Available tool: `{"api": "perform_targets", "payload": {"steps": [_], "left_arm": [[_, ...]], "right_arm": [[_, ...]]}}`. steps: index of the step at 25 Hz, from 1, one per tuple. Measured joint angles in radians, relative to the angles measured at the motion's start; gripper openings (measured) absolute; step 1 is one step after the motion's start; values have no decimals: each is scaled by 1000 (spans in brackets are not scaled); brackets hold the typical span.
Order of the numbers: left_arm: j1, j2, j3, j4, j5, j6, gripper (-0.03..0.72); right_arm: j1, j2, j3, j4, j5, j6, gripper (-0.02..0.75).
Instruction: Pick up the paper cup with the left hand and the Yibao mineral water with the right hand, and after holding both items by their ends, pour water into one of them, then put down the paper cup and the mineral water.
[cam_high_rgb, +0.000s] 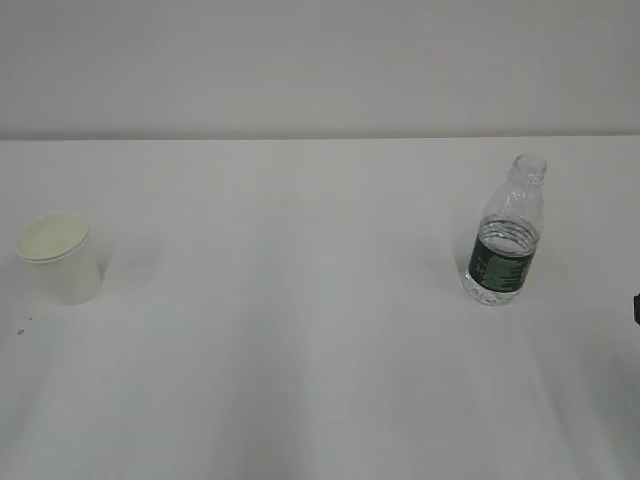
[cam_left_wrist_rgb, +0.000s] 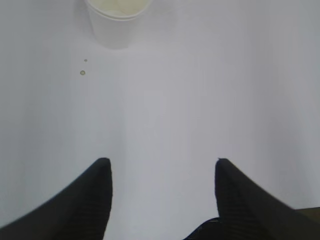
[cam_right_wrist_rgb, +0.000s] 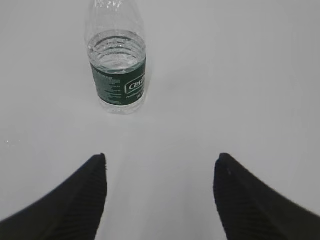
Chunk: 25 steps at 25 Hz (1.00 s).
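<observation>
On your far left the cup (cam_high_rgb: 60, 257) stands upright on the white table (cam_high_rgb: 300, 350), untouched, with two small specks (cam_left_wrist_rgb: 83, 70) on the surface just beside it. Your left gripper (cam_left_wrist_rgb: 162, 167) hangs back from it, jaws spread with only bare table between them; the cup sits ahead and left of the gap. Well apart to the right, the uncapped bottle (cam_high_rgb: 505, 240) stands upright, part full. Your right gripper (cam_right_wrist_rgb: 161, 162) is likewise spread and empty, the bottle ahead and left of its gap.
</observation>
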Motion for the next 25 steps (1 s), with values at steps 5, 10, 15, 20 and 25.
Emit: {"api": "perform_targets", "payload": {"steps": [5,10,15,20,25], "left_arm": [[0,44,0,-1,-3,0,475],[0,97,0,-1,-12,0,475],[0,103,0,-1,-17,0,475],[0,104,0,-2,-17,0,475],[0,105,0,-2,-17,0,475]], "right_arm": [[0,53,-2,0,-46,-1,507],[0,111,-4,-33,-119,-2,506],[0,144,51,-165,-327,76,500],[0,170,71,-344,-440,227,499],[0,194,71,-438,-460,346,499]]}}
